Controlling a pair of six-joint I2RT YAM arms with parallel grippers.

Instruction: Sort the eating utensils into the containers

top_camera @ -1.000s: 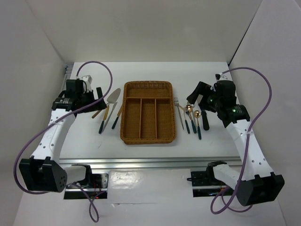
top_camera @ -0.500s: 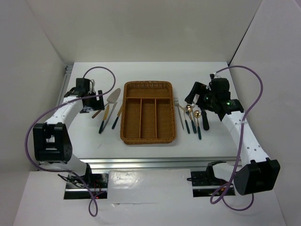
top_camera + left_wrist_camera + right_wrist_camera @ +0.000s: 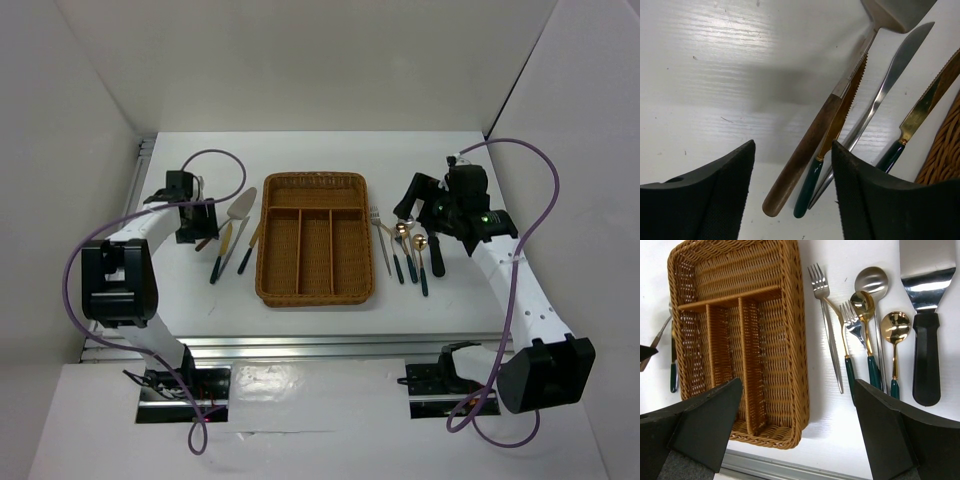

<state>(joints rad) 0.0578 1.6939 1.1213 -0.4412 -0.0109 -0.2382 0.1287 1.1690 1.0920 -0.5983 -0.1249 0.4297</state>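
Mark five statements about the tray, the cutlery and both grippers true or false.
1. The tray holds no cutlery. True.
2. The left gripper is shut on a knife. False: it is open and holds nothing.
3. A silver fork lies to the right of the tray. True.
4. The black-handled server lies inside the tray. False: it lies on the table, right of the spoons.
5. The right gripper is open with nothing in it. True.
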